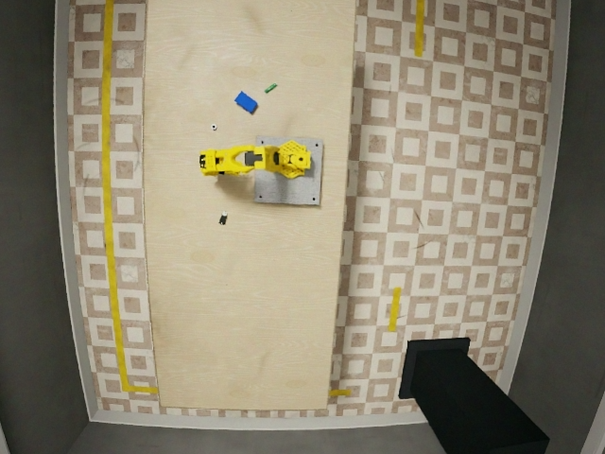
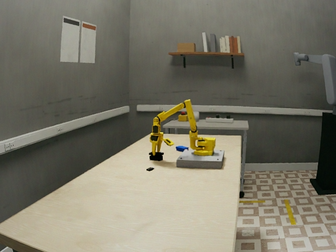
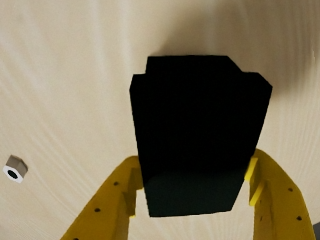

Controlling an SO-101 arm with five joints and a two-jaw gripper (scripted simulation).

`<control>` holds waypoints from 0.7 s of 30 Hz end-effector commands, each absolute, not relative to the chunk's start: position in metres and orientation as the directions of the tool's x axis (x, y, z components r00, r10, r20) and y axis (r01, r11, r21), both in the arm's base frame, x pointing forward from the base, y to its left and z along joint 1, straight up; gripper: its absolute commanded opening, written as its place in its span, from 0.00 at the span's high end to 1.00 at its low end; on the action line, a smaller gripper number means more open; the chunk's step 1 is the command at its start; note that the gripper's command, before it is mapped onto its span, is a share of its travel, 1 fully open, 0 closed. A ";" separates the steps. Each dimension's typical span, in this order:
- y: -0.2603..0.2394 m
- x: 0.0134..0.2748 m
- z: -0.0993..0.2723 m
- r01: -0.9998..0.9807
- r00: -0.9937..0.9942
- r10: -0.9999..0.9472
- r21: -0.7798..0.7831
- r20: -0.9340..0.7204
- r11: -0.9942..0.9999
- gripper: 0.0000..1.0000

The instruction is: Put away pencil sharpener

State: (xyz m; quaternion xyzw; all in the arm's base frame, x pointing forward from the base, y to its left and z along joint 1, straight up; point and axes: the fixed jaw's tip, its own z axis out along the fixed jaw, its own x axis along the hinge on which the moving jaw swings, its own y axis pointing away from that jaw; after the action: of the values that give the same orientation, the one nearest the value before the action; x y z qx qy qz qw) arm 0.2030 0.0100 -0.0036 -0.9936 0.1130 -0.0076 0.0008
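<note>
My gripper (image 3: 196, 167) points straight down and is shut on a black lid (image 3: 190, 180), held between both yellow fingers. A second black outline, the black box, shows just beyond it and slightly offset; I cannot tell whether the two touch. In the side view this black stack (image 2: 156, 156) sits low at the table under the gripper (image 2: 156, 149). From above, the gripper (image 1: 207, 164) hides it. A small grey-white hex nut with a round hole lies on the table apart from the box, and also shows in the wrist view (image 3: 14, 170).
A small black-and-white object (image 1: 223, 218) lies on the table on the other side of the gripper. A blue block (image 1: 246, 101) and a small green piece (image 1: 270, 88) lie near the arm's grey base plate (image 1: 288, 170).
</note>
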 end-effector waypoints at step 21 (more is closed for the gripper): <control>0.008 0.198 -0.012 -0.222 0.975 -0.222 0.003 -0.010 -0.975 0.79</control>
State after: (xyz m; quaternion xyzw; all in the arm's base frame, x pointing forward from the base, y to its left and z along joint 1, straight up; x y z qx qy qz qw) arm 0.2033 0.0100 -0.0060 -0.9936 0.1130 -0.0083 0.0010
